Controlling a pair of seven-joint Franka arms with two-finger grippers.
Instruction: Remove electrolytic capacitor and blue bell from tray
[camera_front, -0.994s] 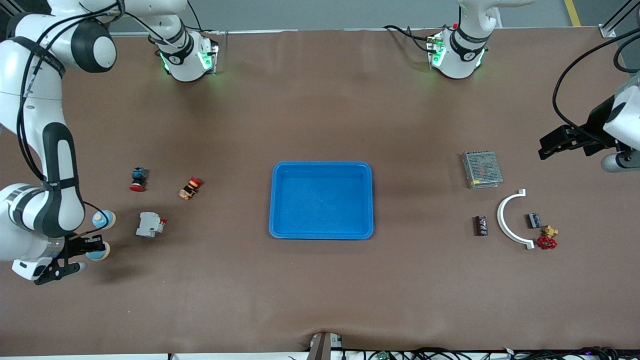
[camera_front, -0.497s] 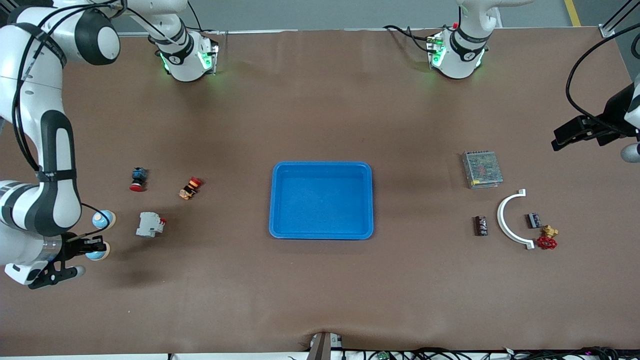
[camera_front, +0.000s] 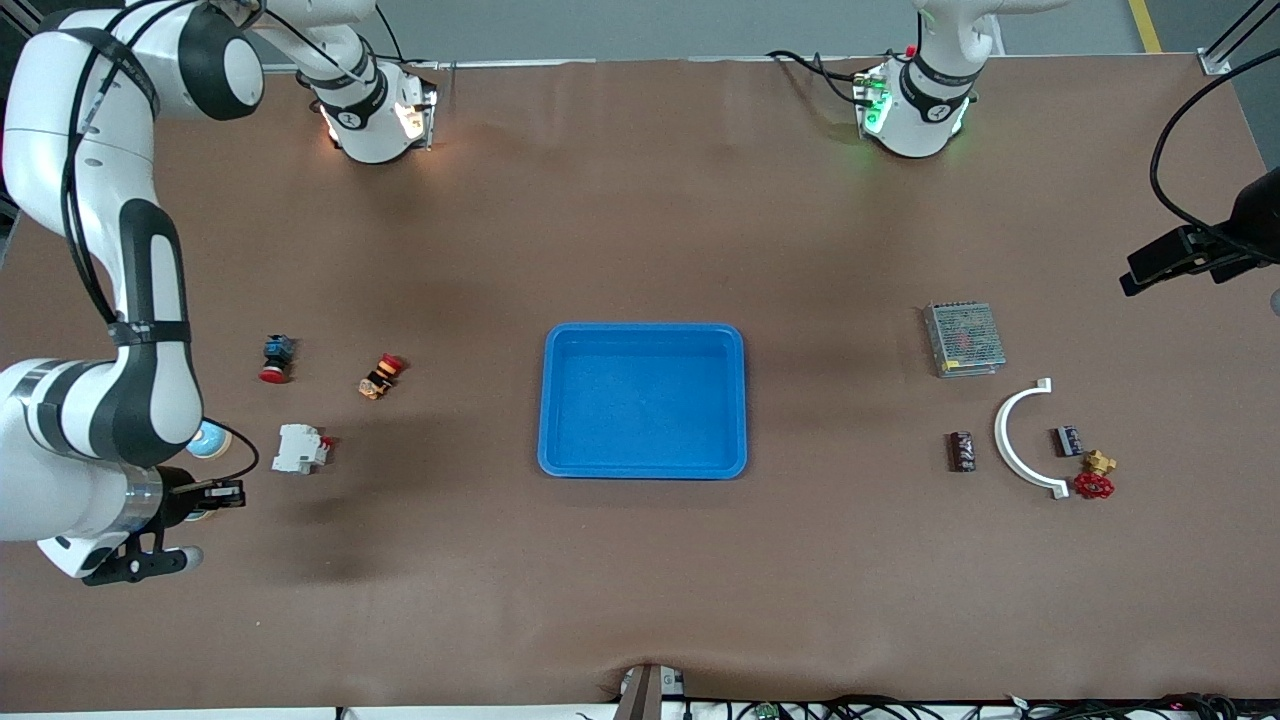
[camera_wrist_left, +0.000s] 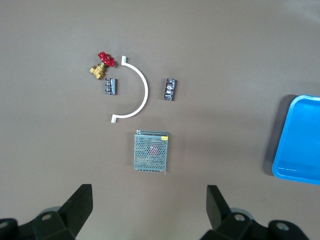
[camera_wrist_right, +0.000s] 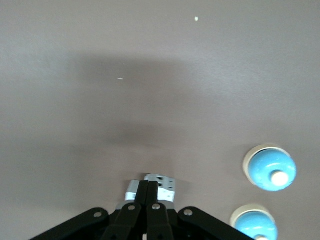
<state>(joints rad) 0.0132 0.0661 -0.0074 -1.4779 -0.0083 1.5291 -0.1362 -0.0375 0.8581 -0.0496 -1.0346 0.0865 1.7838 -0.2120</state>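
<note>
The right end effector (camera_front: 205, 497) hangs low over the table (camera_front: 640, 560) at the right arm's end, its two fingers (camera_wrist_right: 148, 200) pressed together with nothing between them. Just beside it sit two blue bells (camera_wrist_right: 270, 168) with cream rims, one partly hidden under the wrist in the front view (camera_front: 208, 440). In the right wrist view a small grey breaker block (camera_wrist_right: 152, 186) shows just past the closed fingertips; in the front view the same block (camera_front: 299, 449) lies on the table a little toward the blue tray (camera_front: 644, 331). A blue-and-red push button (camera_front: 276, 358) and an orange-and-red one (camera_front: 380, 376) lie near it, farther from the front camera.

The left end effector (camera_front: 1170, 258) is up in the air at the left arm's edge of the table, fingers (camera_wrist_left: 77, 206) spread wide and empty. Its wrist camera looks down on a perforated metal power supply box (camera_wrist_left: 150, 151), a white half-ring (camera_wrist_left: 136, 90), a red-handled brass valve (camera_wrist_left: 102, 65) and two dark capacitors: one (camera_wrist_left: 170, 89) outside the ring's curve, toward the tray, the other (camera_wrist_left: 110, 85) inside the curve, near the valve. In the front view the first capacitor (camera_front: 961, 451) lies well apart from the tray, which sits mid-table between the two end effectors.
</note>
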